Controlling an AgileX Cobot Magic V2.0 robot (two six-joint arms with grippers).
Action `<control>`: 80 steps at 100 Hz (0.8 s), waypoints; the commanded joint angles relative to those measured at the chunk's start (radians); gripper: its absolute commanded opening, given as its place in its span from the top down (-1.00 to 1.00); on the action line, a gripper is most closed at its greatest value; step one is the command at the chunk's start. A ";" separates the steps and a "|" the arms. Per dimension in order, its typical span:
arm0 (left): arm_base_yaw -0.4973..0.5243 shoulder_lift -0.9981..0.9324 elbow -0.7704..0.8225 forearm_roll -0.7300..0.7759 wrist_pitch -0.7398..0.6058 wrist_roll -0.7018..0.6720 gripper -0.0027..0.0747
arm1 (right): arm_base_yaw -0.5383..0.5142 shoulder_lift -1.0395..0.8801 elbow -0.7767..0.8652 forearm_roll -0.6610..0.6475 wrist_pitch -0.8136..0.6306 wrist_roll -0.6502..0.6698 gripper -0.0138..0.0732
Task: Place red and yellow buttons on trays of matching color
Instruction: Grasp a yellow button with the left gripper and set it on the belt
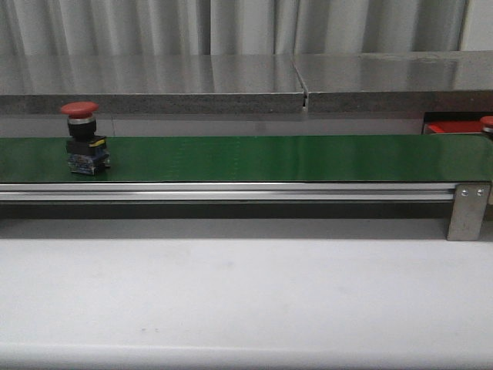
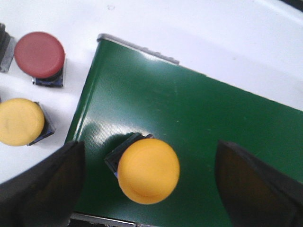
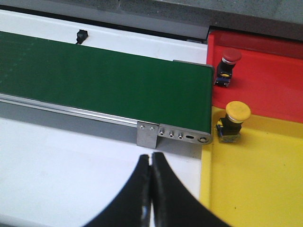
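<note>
one yellow button (image 2: 148, 170) on green belt (image 2: 199, 123) between parted left gripper (image 2: 150, 189) fingers

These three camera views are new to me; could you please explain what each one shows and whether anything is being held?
A two-armed robot sorts push buttons from a green conveyor belt. The front view shows a red button standing on the belt. The left wrist view looks down between the open left gripper at a yellow button on the belt; a red button and a yellow one sit beside it. The right wrist view shows the shut, empty right gripper, plus a red tray and yellow tray, each holding a matching button.
</note>
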 commanded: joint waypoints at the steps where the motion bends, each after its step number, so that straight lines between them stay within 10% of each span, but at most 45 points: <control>1: -0.010 -0.097 -0.035 -0.042 -0.014 0.025 -0.22 | 0.001 0.001 -0.026 0.014 -0.067 -0.007 0.95; 22: -0.047 -0.194 0.004 -0.034 -0.024 0.036 0.99 | 0.001 0.001 -0.026 0.014 -0.069 -0.007 0.95; 80: -0.400 -0.472 0.246 0.099 -0.181 0.053 0.98 | 0.001 0.001 -0.026 0.014 -0.088 -0.007 0.95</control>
